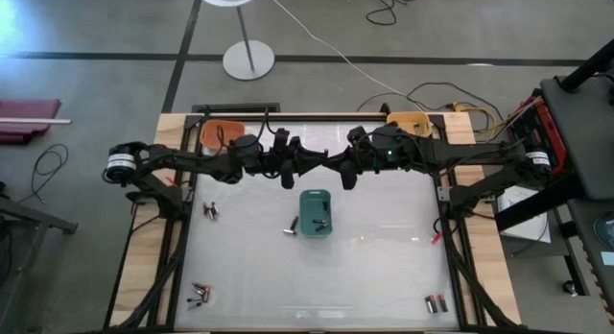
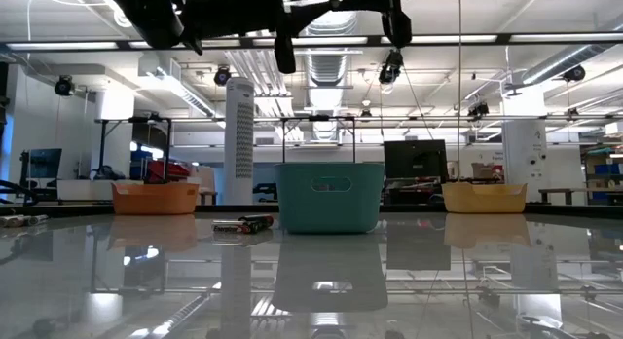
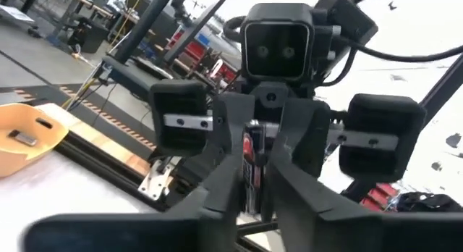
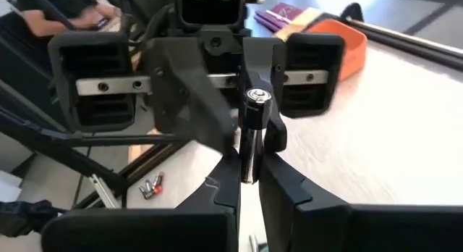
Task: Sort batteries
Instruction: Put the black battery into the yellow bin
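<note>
Above the teal plastic bin (image 1: 315, 212), the left gripper (image 4: 249, 111) and right gripper (image 3: 255, 161) face each other, both sets of fingers clamped on one dark cylindrical battery (image 4: 251, 132).

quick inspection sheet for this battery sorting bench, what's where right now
surface: glossy white tabletop with a wooden border
job's things: teal bin mid-table; loose batteries scattered around it; orange bin and yellow bin at the back corners
clutter: nothing seen
grippers: left hand shut on one battery; right hand shut on the same battery; both raised
cables: white cord and cable tangle on the floor
surroundings: lamp stand; open lab
</note>
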`<state>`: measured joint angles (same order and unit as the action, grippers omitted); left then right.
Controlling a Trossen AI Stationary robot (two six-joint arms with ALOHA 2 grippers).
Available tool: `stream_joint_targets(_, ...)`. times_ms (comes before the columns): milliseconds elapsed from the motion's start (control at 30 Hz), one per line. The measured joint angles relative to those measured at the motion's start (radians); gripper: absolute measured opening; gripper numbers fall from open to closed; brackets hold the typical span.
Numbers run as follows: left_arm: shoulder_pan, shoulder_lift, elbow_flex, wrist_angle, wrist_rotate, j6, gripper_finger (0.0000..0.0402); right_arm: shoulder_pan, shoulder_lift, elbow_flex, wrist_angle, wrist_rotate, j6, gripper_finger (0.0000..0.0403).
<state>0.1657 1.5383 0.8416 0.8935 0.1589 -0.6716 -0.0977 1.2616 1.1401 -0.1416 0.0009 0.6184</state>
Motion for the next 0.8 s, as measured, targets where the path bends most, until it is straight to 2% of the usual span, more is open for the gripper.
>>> stream_joint_targets(133, 0.013, -0.009, -0.001, -0.020, -0.002, 0.002, 0.0140, -0.047, -0.009, 0.002, -0.076, 0.013, 0.065, 0.0020)
stream_joint_targets(300, 0.037, -0.014, -0.001, -0.122, -0.016, 0.024, 0.0217, -0.171, -0.017, 0.002, -0.331, 0.030, 0.114, 0.0020)
stream_joint_targets(467, 0.044, -0.015, -0.001, -0.302, -0.018, 0.025, 0.0273, -0.343, 0.004, 0.001, -0.702, 0.209, 0.108, 0.0020)
stream_joint_targets(600, 0.039, -0.015, -0.001, -0.419, -0.018, 0.026, 0.0295, -0.494, 0.030, 0.001, -0.815, 0.266, 0.068, 0.0020)
stream_joint_targets(700, 0.034, -0.015, -0.001, -0.449, -0.018, 0.027, 0.0297, -0.593, 0.078, 0.001, -0.819, 0.262, 0.016, 0.0020)
stream_joint_targets(800, 0.027, -0.021, -0.001, -0.452, -0.018, 0.026, 0.0296, -0.683, 0.158, 0.001, -0.829, 0.205, -0.043, 0.0020)
